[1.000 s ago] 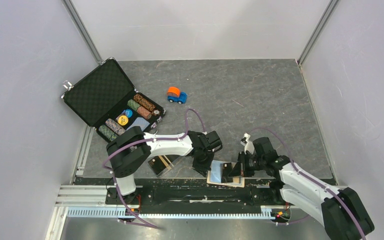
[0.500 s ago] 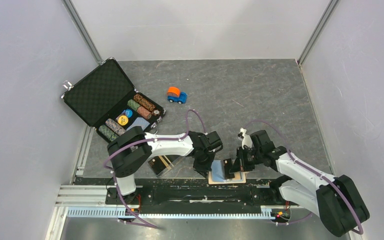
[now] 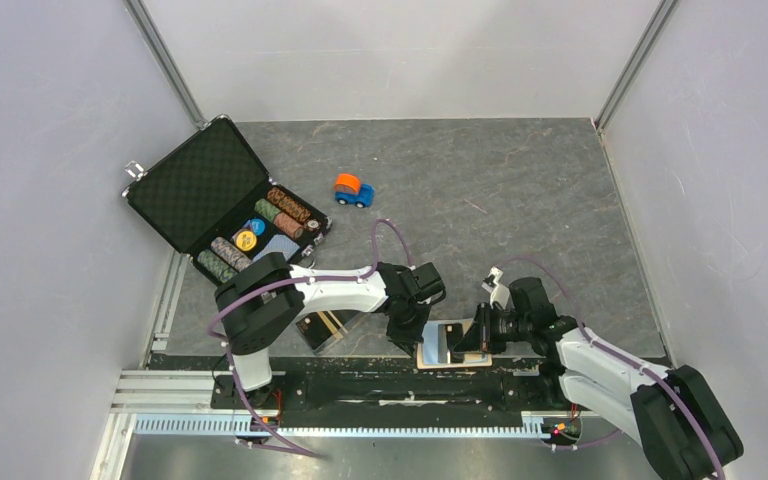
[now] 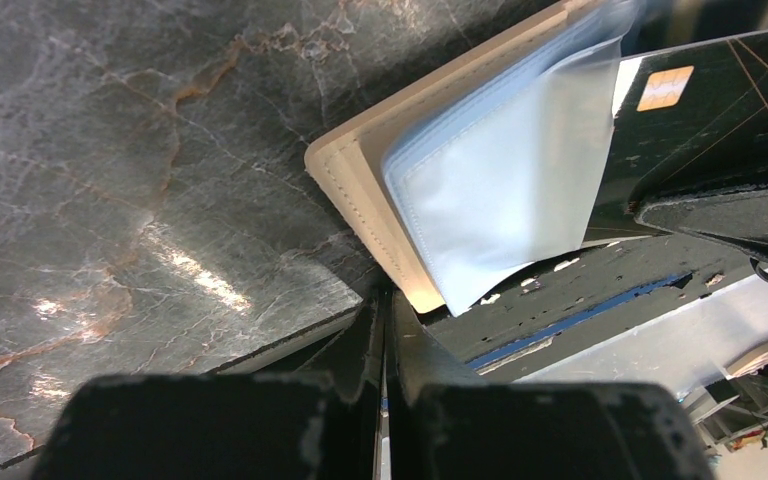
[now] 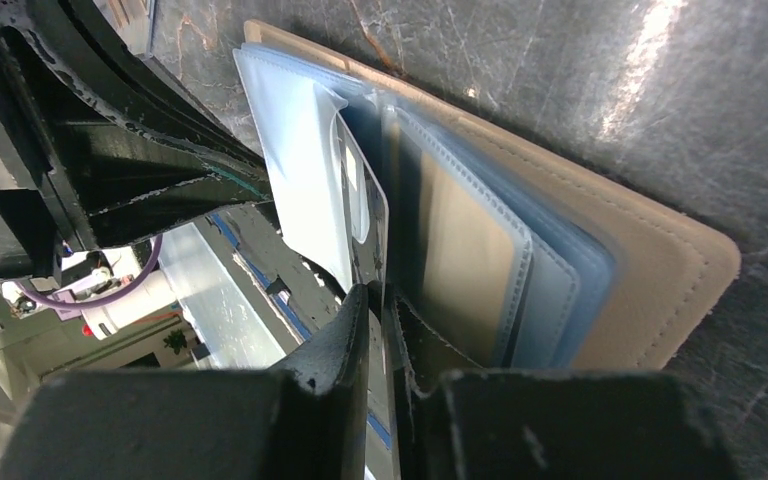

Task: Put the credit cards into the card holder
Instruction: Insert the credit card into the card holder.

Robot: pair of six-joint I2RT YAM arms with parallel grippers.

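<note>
Card holder [image 5: 650, 270] lies open and flat at the near edge of the desk [image 3: 520, 200], between the two grippers. In the top view its long axis runs left to right. Right gripper [image 5: 380, 300] pinches the black credit card [image 4: 700, 100] by one edge. I see that card edge-on, its far end in among the holder's clear sleeves [image 4: 500, 190], pointing toward the left arm. Left gripper [image 4: 385, 300] is closed on nothing, its tips against the holder's left corner.
</note>
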